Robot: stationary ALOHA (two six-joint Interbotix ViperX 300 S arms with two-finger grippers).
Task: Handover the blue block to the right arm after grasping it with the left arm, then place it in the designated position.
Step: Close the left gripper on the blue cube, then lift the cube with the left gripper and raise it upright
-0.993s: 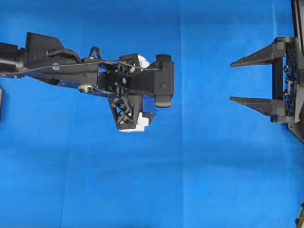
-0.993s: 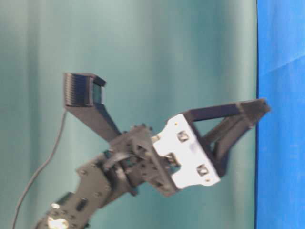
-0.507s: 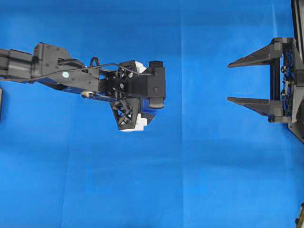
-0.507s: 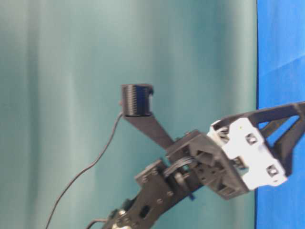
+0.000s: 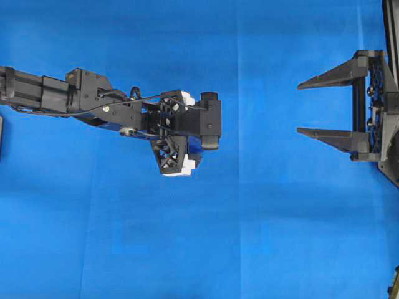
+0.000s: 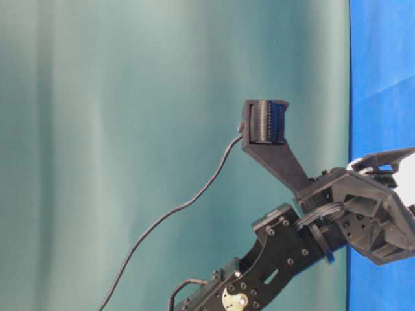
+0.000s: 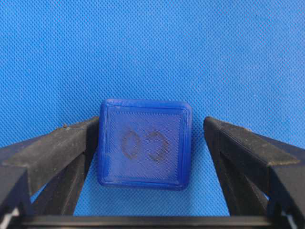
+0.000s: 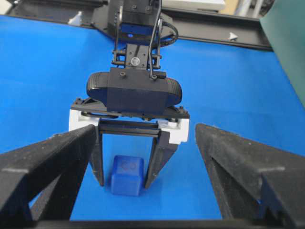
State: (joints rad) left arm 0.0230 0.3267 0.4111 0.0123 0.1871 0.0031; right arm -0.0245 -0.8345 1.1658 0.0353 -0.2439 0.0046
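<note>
The blue block [image 7: 145, 143] is a small dark-blue cube resting on the blue cloth, its faintly marked face up. My left gripper [image 7: 151, 125] points down at a slant and is open around it: the left finger touches the block's side, and the right finger [image 7: 228, 143] stands a small gap away. In the overhead view the left gripper [image 5: 193, 148] covers nearly all of the block. The right wrist view shows the block [image 8: 127, 175] between the left gripper's fingers [image 8: 159, 157]. My right gripper [image 5: 299, 108] is open and empty at the right edge, far from the block.
Blue cloth [image 5: 249, 237] covers the table. A teal backdrop [image 6: 130, 129] fills the table-level view. Black frame rails [image 8: 214, 36] run along the far table edge. A dark object [image 5: 1, 137] sits at the overhead view's left edge.
My left arm has lowered toward the cloth and shifted slightly, bringing its open fingers down around the block. The right arm has barely moved.
</note>
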